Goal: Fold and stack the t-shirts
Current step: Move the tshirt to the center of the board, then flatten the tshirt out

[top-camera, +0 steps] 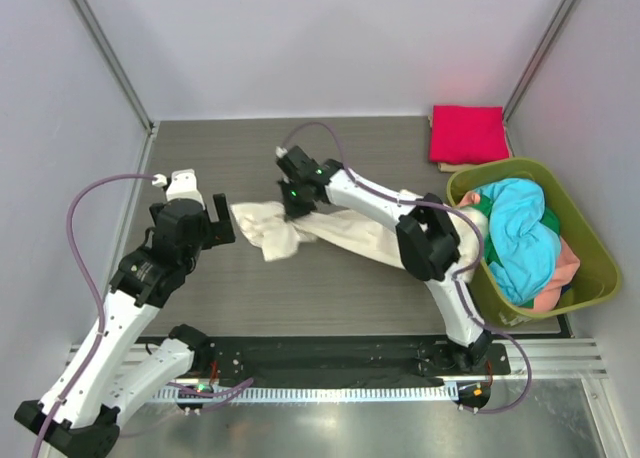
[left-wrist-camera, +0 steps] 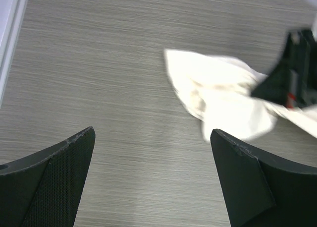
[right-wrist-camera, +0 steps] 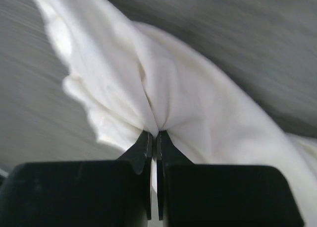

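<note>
A cream-white t-shirt (top-camera: 270, 233) lies bunched across the middle of the table, trailing right under the right arm. My right gripper (top-camera: 297, 206) is shut on a fold of it; the right wrist view shows the cloth (right-wrist-camera: 163, 93) pinched between the closed jaws (right-wrist-camera: 153, 135). My left gripper (top-camera: 222, 221) is open and empty just left of the shirt, which shows in the left wrist view (left-wrist-camera: 218, 98). A magenta-red t-shirt (top-camera: 468, 133) lies folded at the far right. Turquoise (top-camera: 515, 233), green (top-camera: 483, 206) and salmon pink (top-camera: 560, 273) shirts fill the basket.
The olive-green plastic basket (top-camera: 590, 238) stands at the right edge of the table. Grey walls with metal posts close in the back and sides. A black strip and a metal rail run along the near edge by the arm bases.
</note>
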You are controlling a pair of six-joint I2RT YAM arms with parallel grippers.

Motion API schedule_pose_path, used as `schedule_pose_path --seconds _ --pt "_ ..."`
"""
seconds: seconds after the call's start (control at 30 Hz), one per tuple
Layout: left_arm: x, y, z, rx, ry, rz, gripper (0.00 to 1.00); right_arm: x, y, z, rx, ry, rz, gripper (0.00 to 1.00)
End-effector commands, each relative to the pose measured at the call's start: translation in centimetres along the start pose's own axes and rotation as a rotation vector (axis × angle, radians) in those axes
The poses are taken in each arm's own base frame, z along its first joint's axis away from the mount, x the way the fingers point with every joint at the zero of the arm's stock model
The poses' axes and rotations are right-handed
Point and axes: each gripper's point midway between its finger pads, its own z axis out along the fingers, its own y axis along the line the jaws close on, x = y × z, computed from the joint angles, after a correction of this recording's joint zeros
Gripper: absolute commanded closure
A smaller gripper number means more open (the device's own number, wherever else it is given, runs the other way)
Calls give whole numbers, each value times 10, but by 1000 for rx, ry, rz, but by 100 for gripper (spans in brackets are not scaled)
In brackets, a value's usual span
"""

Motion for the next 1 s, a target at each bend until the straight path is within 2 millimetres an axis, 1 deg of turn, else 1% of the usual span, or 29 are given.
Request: schedule_pose_path --seconds 0.0,0.03,0.07,0.1,0.13,0.17,0.2,0.23,0.27,0.3,0.33,0.37,0.4,0.43,0.47,0.5,0.57,0.6,0.67,0.7,0.83,0.93,0.97 --pt "-13 9 -6 -34 -50 -22 0 -94 128 -61 -349 -257 -72 99" --pt "-14 12 -7 -51 -56 -22 0 -92 133 -36 -358 -218 -53 99" --pt "-14 15 -7 -62 -58 -25 0 -98 143 -35 -392 -222 -47 99" --pt "-14 16 -8 -67 -62 -29 0 -113 154 -43 -425 -260 -44 99" --pt "-14 19 -8 -79 -63 -30 0 -112 151 -25 -418 -241 -29 95" --pt "-14 19 -8 -83 -67 -32 0 -115 150 -20 -415 -243 -18 56" --pt "-14 21 -9 -86 -66 -36 0 -114 147 -14 -404 -240 -14 37" --pt "-13 21 -9 -87 -65 -34 0 -115 139 -6 -382 -236 -7 22" --pt "-13 21 -9 -89 -69 -37 0 -117 130 -1 -347 -247 -1 3" --pt "-13 21 -10 -89 -68 -37 0 -109 117 10 -313 -219 7 0" --pt "-13 22 -9 -91 -68 -38 0 -111 104 11 -288 -220 18 0" --pt "-14 21 -9 -88 -70 -39 0 -114 98 0 -274 -236 16 0" --pt "-13 21 -9 -90 -66 -37 0 -105 76 8 -197 -225 19 1" --pt "-13 21 -9 -88 -66 -38 0 -107 62 4 -163 -242 24 0" --pt "-13 20 -8 -87 -64 -37 0 -119 49 -19 -145 -289 39 0" --pt "-12 18 -7 -79 -57 -34 0 -107 26 -11 -91 -263 53 0" --pt "-12 16 -6 -69 -56 -33 0 -112 3 -18 -73 -290 74 0" --pt "-12 14 -6 -62 -53 -33 0 -112 -25 -21 -41 -288 108 0" --pt "-11 12 -3 -58 -42 -25 0 -114 -47 -21 -20 -291 124 1" --pt "-11 12 -3 -57 -40 -23 0 -113 -65 -16 3 -281 143 1" --pt "-9 9 -1 -50 -28 -18 0 -111 -92 -3 38 -254 153 3" --pt "-9 10 -1 -51 -31 -17 0 -111 -102 1 57 -252 152 4" --pt "-9 10 -1 -53 -30 -18 0 -113 -113 0 99 -266 157 4"
